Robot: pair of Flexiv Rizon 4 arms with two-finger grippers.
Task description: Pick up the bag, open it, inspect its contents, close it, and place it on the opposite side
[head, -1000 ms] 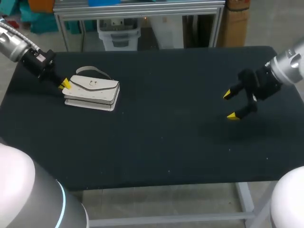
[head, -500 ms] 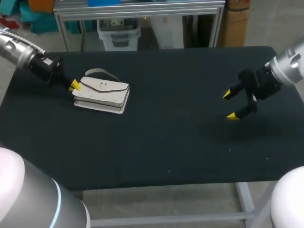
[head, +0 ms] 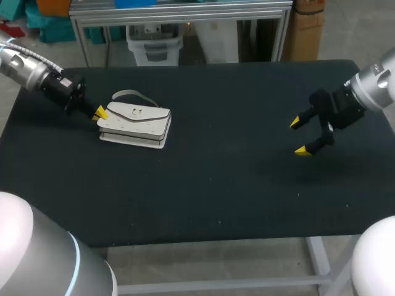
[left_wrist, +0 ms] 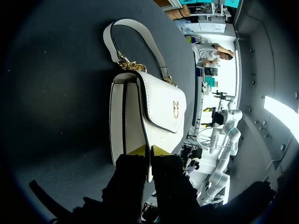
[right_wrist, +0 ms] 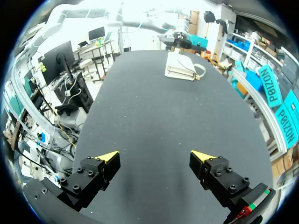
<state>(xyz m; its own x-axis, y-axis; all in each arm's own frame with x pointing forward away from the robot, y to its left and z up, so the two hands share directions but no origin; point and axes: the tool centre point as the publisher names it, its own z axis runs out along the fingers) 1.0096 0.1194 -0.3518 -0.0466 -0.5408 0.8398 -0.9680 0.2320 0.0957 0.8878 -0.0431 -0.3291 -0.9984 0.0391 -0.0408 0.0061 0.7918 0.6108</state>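
So we're at the very first step here: getting hold of the bag. It's lying flat on the dark worktop, over on the robot's left side toward the far edge, flap facing up and the strap curled out behind it. The left arm has come in low at the bag's end. In the wrist view the left jaws are nearly together with a thin white edge of the bag running down between the yellow tips. I'd call that a pinch on the bag's end panel, though it's hard to say how deep the bite goes from that angle.

The right jaws are spread wide, holding nothing, hanging over the right side of the worktop well apart from the bag.

The bag isn't off the worktop yet. My guess at the next move is a further drag along the worktop toward the middle, then letting go. After that the right arm has to come over to work the gold clasp on the flap, since one arm can't hold and open it.
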